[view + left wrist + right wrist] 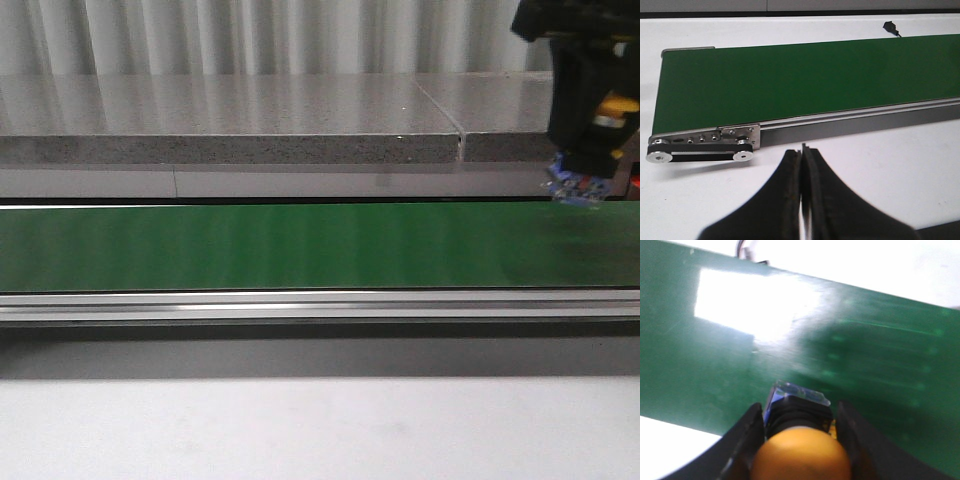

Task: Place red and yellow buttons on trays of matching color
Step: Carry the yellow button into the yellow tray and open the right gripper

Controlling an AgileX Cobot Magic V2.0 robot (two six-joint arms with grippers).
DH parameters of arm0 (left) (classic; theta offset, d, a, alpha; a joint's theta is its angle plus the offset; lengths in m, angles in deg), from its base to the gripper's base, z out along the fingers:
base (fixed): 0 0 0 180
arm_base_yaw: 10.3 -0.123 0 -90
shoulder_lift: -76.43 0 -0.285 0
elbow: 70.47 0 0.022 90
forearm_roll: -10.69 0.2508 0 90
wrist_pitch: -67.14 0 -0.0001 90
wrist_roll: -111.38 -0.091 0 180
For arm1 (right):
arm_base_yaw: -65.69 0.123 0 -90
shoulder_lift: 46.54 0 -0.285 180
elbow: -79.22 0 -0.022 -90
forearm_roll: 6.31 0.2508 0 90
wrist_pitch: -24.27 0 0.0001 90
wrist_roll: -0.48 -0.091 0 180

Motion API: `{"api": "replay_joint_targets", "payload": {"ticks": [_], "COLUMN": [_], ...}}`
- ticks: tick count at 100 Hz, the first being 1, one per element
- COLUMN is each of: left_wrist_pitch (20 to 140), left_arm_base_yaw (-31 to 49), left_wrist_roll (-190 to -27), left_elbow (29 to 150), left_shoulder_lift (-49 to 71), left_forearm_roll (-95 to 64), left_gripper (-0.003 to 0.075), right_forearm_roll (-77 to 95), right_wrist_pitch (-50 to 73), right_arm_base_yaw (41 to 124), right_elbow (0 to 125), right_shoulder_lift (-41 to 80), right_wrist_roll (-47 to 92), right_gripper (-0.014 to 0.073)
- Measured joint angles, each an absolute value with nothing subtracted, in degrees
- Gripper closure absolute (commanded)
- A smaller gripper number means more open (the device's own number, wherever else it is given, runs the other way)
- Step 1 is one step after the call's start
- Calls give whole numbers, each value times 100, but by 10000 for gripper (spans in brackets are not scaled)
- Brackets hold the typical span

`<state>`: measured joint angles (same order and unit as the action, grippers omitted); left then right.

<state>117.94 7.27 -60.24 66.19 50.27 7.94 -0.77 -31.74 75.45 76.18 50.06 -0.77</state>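
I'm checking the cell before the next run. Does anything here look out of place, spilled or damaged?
Nothing stands out. The green belt is bare and unmarked; the right gripper holds a yellow button above it, and the left gripper is shut and empty beside the belt's end. No trays are in view.

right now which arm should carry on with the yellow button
Right. The right gripper already grips the yellow button above the green belt; the left gripper is shut, empty, off the belt.
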Motion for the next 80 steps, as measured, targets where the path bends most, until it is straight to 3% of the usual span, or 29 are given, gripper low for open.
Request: {"api": "replay_joint_targets", "payload": {"ticks": [26, 80], "left_wrist_pitch": [11794, 11794], "left_arm_base_yaw": [727, 727], "left_wrist_roll": [-6024, -6024], "left_elbow": [6619, 6619], "left_shoulder_lift": [5027, 5027], "left_forearm_roll": [794, 794], "left_gripper": [740, 740], "right_forearm_roll": [-181, -352], "right_wrist_pitch": [-3427, -3317], "right_arm_base_yaw": [6490, 3236], "right_elbow": [7581, 7442], "right_shoulder_lift": [4337, 4122], "right_wrist_roll": [-159, -197], "right_gripper": [340, 340]}}
